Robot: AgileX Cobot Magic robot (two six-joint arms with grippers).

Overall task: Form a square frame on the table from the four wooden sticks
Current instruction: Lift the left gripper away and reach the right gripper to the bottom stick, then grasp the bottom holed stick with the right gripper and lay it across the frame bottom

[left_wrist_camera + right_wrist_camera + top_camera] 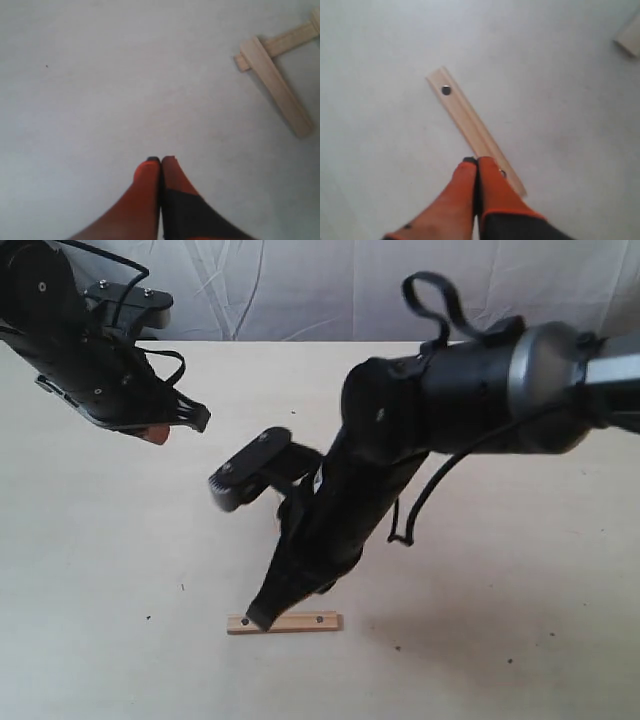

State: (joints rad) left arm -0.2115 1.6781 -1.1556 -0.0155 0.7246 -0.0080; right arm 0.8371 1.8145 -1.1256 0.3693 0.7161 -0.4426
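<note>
One wooden stick lies flat near the table's front edge, with a dark hole near each end. My right gripper is shut, and its tips hang above the stick's left end. Nothing is between the fingers. My left gripper hangs shut and empty above the table at the back left. The left wrist view shows two more sticks overlapped at a corner, one lying over the other. The right arm hides them in the exterior view. The fourth stick is partly in view at the right edge of the left wrist view.
A pale block-like end shows at the edge of the right wrist view. A wrinkled white cloth backdrop closes the far side of the table. The right arm's body stands over the table's middle.
</note>
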